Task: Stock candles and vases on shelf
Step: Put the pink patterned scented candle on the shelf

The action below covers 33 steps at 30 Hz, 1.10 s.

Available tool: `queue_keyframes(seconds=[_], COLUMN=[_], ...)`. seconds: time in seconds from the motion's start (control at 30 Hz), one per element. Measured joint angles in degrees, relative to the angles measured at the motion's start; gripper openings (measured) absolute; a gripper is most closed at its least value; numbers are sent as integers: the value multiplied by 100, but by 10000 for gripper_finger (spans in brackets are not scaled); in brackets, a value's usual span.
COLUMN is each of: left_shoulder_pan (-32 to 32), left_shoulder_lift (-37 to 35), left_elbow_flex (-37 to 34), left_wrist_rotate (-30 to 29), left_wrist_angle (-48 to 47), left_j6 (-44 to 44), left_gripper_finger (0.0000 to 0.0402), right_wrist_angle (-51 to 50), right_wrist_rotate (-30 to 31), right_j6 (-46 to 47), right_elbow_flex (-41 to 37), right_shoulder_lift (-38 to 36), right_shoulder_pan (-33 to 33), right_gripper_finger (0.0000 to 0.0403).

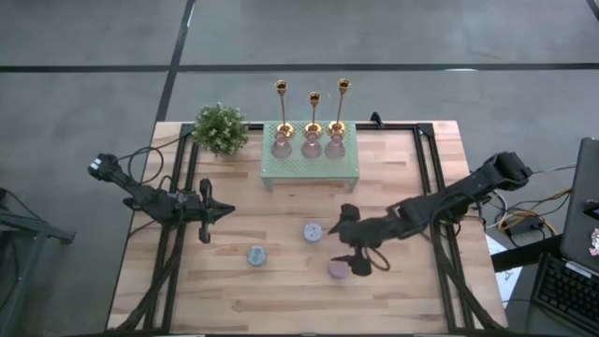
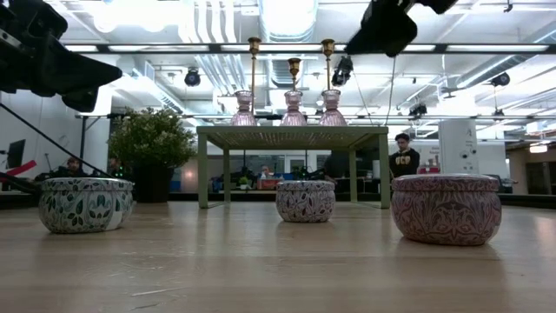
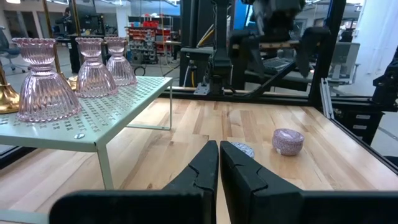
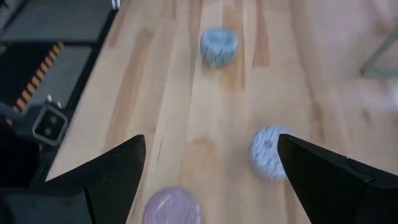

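High view, left to right, with the shelf (image 1: 310,167) as landmark. A potted plant (image 1: 221,128) stands just off its left end. The left tool (image 1: 221,213) hovers down and left of the shelf, fingers pressed together on nothing, the arm waiting. On the shelf's mesh top stand three pink vases (image 1: 310,145) in a row, with three gold candlesticks (image 1: 313,110) close behind them. Those are already stocked.

Three candles lie on the tabletop (image 1: 402,187) in front of the shelf, well apart: the blue-grey candle (image 1: 255,255) towards the left, the lavender candle (image 1: 313,231) nearest the shelf front, the pink candle (image 1: 339,271) farthest out. None is on the shelf yet.

The right tool (image 1: 358,253) hangs in front of the shelf, between the lavender and pink candles and above them, fingers spread wide and empty. The right wrist view shows both candles (image 4: 272,152) near the fingers' gap, neither centred.

My reading of the risks: a descent from this spot could land a finger on a candle's lid or push one sideways, because the gap is not lined up over either. The candles look squat and smooth-sided, so a shallow pinch may slip. Later, setting a candle onto the shelf could knock the vases, which crowd its back half; the tall candlesticks look likeliest to topple if the arm comes in low. The front strip of mesh seems the safest landing.
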Motion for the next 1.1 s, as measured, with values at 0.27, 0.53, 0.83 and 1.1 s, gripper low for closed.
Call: queue_keyframes(seconds=[0.27,0.53,0.83,1.1], left_shoulder_pan=[1,2,0,0], left_shoulder_lift=[1,0,0,0], left_elbow_flex=[0,0,0,0], left_wrist_rotate=[0,0,0,0], left_wrist_angle=[0,1,0,0], left_j6=[0,0,0,0], left_gripper_finger=[21,21,21,21], right_wrist_angle=[-794,-961,-1308,-1378], right_wrist_rotate=[-9,-27,-75,-7], right_j6=[545,804,1074,1208], right_elbow_flex=[400,790,956,922], right_shoulder_lift=[518,1171,1709,1881], right_shoulder_pan=[291,594,703,769], right_gripper_finger=[359,359,359,359])
